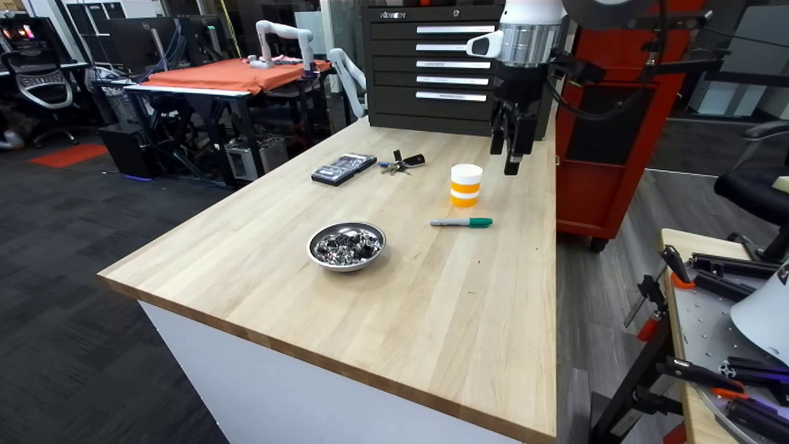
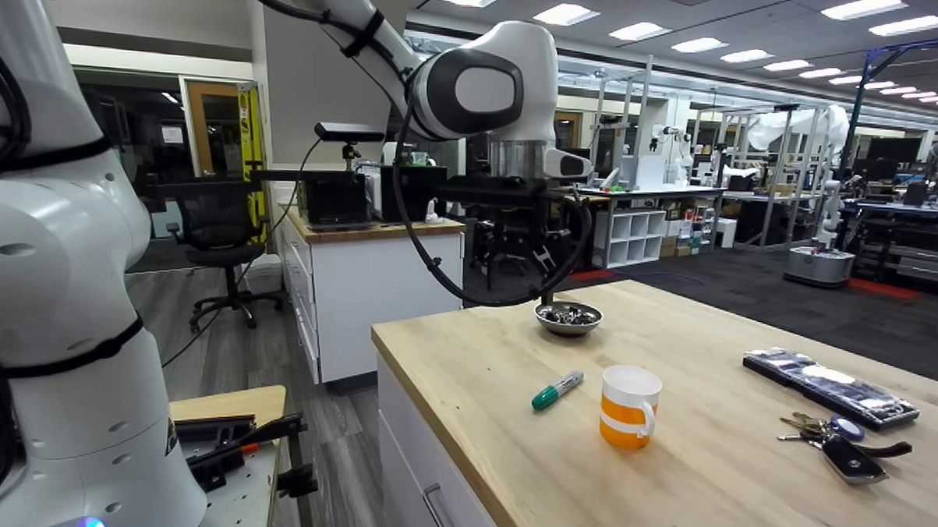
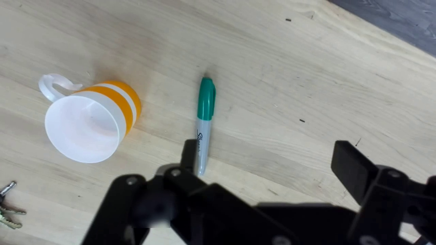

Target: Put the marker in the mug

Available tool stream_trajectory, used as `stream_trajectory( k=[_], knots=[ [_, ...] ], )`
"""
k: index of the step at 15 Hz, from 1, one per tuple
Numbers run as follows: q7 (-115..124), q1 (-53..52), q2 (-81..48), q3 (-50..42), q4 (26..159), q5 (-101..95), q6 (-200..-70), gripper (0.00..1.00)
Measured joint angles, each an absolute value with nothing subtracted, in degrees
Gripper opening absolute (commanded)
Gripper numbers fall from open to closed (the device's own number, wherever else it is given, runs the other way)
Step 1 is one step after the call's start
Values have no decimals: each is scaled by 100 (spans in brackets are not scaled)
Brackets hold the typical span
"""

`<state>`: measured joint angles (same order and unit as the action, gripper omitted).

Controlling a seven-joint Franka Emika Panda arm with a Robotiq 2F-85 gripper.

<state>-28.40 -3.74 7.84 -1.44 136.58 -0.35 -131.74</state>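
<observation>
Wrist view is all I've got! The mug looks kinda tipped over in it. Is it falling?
Observer: No, both exterior views show the mug standing upright on the table.
Operator: Phew! My tool looks like it's bumping the marker, though. Is it?
Observer: No, in both exterior views it hangs up in the air, apart from the marker.
Operator: Okay! Is there anything on the table that I can't see at all?
Observer: Yes, a shiny metal bowl, which shows in both exterior views.
</observation>
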Motion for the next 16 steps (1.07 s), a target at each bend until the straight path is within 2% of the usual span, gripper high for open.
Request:
stream_trajectory(
  k=[16],
  knots=[
    [-2830, -343, 17, -121, 13658, -340, -13917, 100]
  ],
)
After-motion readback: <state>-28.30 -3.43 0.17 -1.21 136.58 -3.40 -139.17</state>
